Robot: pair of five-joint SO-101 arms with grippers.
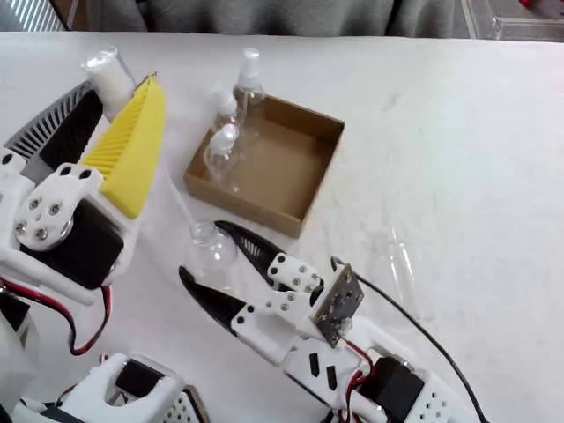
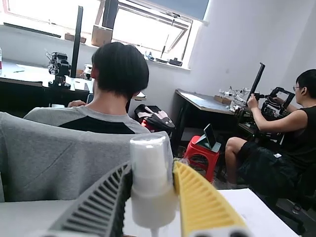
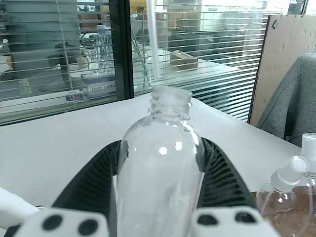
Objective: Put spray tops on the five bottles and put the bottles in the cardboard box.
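— What sits closest to the lens?
— The left gripper (image 1: 119, 88), raised high to the left of the cardboard box (image 1: 251, 204) in the high view. Its grey and yellow jaws are clenched on a white spray top (image 2: 150, 182), cap end up.
— And the other arm?
— The right gripper (image 1: 203, 248) lies low, just off the box's near wall. Its black jaws grasp a clear bottle (image 3: 158, 168) around the body. The bottle's threaded neck is bare and stands just short of that wall.
— The box itself?
— It rests open on the white table (image 1: 458, 132), set at an angle, with most of its floor bare.
— Anything inside?
— Capped bottles (image 1: 222, 145), three as far as can be told, are bunched in the box's far left corner, spray heads on.
— Anything outside it?
— One loose bottle (image 1: 401, 263) lies on its side on the table, off the box's right-hand wall and apart from it.
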